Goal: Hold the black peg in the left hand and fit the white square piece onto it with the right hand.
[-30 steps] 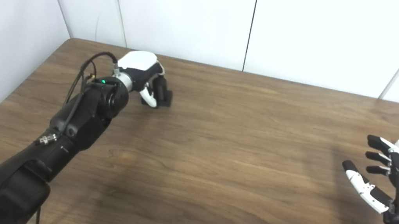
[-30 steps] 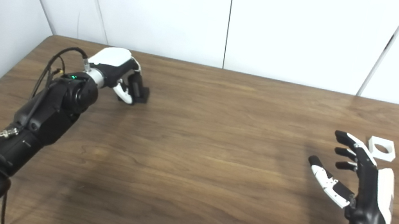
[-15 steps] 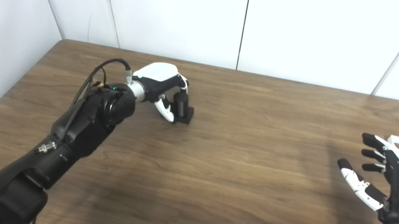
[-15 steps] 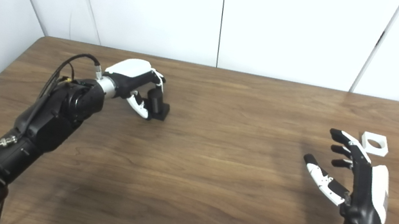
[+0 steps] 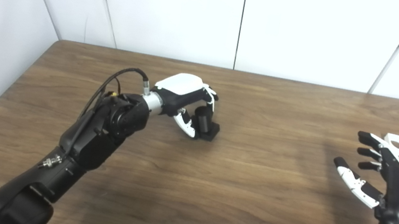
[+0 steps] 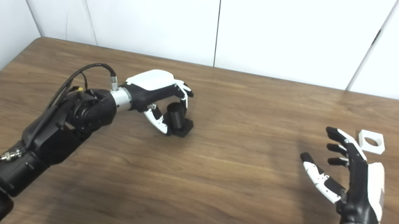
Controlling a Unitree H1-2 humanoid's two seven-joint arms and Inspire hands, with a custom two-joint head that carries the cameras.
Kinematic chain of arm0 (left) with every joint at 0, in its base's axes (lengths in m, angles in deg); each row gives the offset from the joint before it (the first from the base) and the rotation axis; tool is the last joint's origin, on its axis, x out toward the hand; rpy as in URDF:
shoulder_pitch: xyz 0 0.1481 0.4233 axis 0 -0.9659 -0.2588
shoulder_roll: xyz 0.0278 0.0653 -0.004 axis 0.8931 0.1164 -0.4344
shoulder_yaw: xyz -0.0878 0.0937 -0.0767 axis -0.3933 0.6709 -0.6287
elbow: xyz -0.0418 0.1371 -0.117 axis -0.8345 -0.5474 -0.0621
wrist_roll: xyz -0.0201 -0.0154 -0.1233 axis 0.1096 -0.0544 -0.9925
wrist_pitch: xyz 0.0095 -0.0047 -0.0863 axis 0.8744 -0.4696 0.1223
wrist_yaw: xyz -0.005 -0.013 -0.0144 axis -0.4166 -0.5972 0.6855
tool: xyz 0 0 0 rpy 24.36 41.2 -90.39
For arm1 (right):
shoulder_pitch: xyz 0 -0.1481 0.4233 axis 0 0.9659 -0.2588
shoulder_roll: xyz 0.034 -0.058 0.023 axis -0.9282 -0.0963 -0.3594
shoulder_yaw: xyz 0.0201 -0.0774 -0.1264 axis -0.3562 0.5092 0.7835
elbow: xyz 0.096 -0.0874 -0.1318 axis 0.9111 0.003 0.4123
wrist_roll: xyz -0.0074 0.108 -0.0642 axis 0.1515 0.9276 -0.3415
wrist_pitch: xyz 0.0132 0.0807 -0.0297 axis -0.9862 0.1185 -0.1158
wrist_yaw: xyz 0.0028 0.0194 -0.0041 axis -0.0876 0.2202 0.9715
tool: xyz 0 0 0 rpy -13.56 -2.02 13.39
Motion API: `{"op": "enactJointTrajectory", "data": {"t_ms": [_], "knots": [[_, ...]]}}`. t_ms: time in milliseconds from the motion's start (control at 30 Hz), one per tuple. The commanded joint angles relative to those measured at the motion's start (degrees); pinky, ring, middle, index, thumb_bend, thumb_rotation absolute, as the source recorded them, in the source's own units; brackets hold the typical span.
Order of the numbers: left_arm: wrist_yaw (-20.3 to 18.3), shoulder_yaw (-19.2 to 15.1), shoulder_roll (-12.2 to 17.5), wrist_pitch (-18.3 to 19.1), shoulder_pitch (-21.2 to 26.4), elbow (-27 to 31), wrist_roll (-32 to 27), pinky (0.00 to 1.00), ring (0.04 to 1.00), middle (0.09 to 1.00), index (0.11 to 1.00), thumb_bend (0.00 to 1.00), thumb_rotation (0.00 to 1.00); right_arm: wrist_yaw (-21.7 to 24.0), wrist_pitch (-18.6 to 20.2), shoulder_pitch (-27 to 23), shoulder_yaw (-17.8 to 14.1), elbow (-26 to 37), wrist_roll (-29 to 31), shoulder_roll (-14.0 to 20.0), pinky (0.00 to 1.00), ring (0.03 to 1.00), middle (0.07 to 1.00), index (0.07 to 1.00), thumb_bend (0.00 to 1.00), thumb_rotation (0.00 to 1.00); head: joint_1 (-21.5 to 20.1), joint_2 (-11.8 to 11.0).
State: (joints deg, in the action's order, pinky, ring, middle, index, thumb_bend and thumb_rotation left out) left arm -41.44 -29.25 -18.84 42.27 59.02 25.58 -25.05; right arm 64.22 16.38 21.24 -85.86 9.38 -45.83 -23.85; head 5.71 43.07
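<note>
The left hand (image 6: 158, 96) clasped the stubby black peg on its square base (image 6: 178, 118) mid-left; the flat white square piece with a round hole (image 6: 372, 141) lay right, just above the right hand (image 6: 348, 177), which was spread and empty.

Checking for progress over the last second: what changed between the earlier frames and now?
The left hand, fingers shut on the black peg, has carried it from near the table's far-left corner toward the middle and nearer the robot. The camera also shifted a little. The right hand stayed open, holding nothing, and the white square piece stayed on the table just beyond it.
</note>
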Motion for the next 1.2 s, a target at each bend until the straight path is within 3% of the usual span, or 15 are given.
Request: {"op": "enactJointTrajectory", "data": {"t_ms": [0, 433, 900, 1167], "knots": [[0.0, -0.3, 0.4, -1.3, 1.7, 2.6, -0.5, 0.93, 0.946, 0.873, 0.487, 0.52, 0.07, -1.4, -2.0, -1.4, -0.1, 1.7, -0.2, -0.2, 0.59, 0.722, 0.786, 0.768, 0.49, 0.32, -0.4, 0.1], [-2.3, 2.1, -3.2, -4.1, -1.0, 4.8, -1.5, 0.94, 0.947, 0.879, 0.488, 0.52, 0.07, -1.1, -1.2, -1.4, 0.0, 2.2, -1.1, -0.6, 0.61, 0.740, 0.794, 0.769, 0.51, 0.38, -2.0, 0.6], [0.7, 6.1, -8.0, -6.0, -3.4, 1.3, 2.1, 0.93, 0.950, 0.881, 0.487, 0.52, 0.07, -1.6, -2.1, -1.9, -0.1, 1.2, -0.1, -0.6, 0.61, 0.742, 0.796, 0.768, 0.51, 0.37, -2.6, 0.7], [1.9, 7.1, -9.2, -6.1, -3.9, -1.1, 2.4, 0.96, 0.955, 0.887, 0.488, 0.52, 0.07, -1.7, -2.3, -2.1, -0.4, 1.5, -0.2, -0.2, 0.60, 0.732, 0.788, 0.765, 0.51, 0.36, -2.8, 0.8]]}}
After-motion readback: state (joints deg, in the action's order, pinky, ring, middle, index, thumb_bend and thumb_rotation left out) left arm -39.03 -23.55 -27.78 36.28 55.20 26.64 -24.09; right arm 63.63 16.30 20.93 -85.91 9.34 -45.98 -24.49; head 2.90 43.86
